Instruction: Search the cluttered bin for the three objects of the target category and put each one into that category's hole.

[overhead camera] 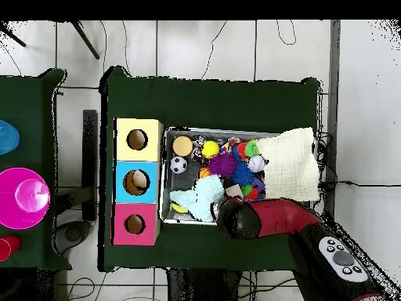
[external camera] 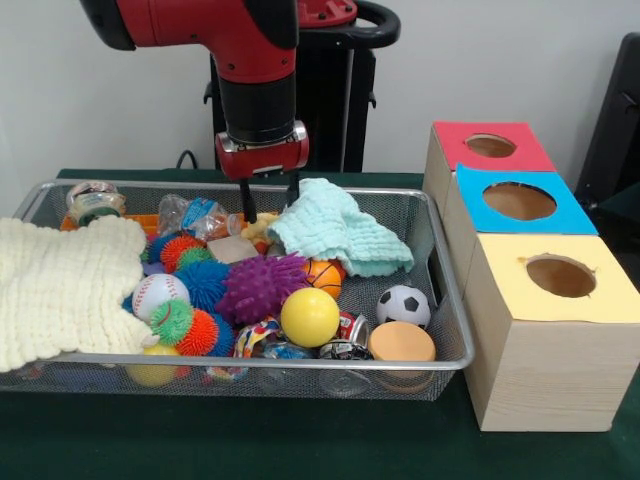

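The silver wire-mesh bin (external camera: 250,362) is full of toys: a yellow ball (external camera: 309,317), a soccer ball (external camera: 403,305), a baseball (external camera: 159,293), a small basketball (external camera: 322,275) and a purple spiky ball (external camera: 262,287). My gripper (external camera: 270,200) is open and empty. It hangs over the bin's far side, its tips just above the clutter, beside a mint cloth (external camera: 335,230). The red-faced hole (external camera: 490,146) is in the farthest of three wooden boxes to the right of the bin. In the overhead view my arm (overhead camera: 237,219) covers the gripper, and the red hole (overhead camera: 135,224) shows.
A cream cloth (external camera: 60,290) drapes over the bin's left end. Blue-faced (external camera: 519,201) and yellow-faced (external camera: 560,276) holes lie nearer the camera. An orange disc (external camera: 401,342), cans and plastic bottles lie among the toys. In the overhead view a pink cup (overhead camera: 23,196) stands on a side table.
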Motion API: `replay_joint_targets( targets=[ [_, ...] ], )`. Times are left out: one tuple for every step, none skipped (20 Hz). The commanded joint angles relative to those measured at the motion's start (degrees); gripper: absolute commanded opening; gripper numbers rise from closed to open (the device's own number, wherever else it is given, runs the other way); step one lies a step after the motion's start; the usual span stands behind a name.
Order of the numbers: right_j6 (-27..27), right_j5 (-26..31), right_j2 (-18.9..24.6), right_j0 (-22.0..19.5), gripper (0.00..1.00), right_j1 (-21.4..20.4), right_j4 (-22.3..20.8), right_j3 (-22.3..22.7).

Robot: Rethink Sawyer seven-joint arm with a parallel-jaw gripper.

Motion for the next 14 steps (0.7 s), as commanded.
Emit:
replay_joint_targets(
  targets=[
    [-1.57, -1.0, 1.5, -0.15, 1.0, 0.63, -3.58, -7.5],
    [-1.52, -0.98, 1.46, -0.06, 1.0, 0.56, -3.58, -7.46],
    [-1.54, -1.11, 1.48, -0.1, 1.0, 0.63, -3.64, -7.49],
    [-1.43, -1.28, 1.42, -0.02, 1.0, 0.69, -3.71, -7.49],
    [-1.27, -1.39, 1.14, 0.13, 1.0, 0.81, -3.91, -7.71],
    [-1.17, -1.48, 0.97, 0.3, 1.0, 0.74, -4.07, -7.8],
    [-1.1, -1.41, 0.53, 0.68, 1.0, 0.55, -4.47, -8.16],
    [-1.1, -1.49, 0.43, 0.79, 1.0, 0.45, -4.65, -8.26],
    [-1.15, -1.46, 0.38, 0.67, 1.0, 0.45, -4.78, -8.32],
    [-1.14, -1.36, 0.39, 0.67, 1.0, 0.4, -4.84, -8.29],
    [-1.24, -1.28, 0.41, 0.53, 1.0, 0.62, -5.0, -8.32],
    [-1.23, -1.1, 0.27, 0.55, 1.0, 0.83, -5.14, -8.3],
    [-1.23, -0.91, 0.13, 0.56, 1.0, 1.04, -5.28, -8.27],
    [-1.18, -0.97, 0.02, 0.61, 1.0, 1.17, -5.49, -8.24]
  ],
)
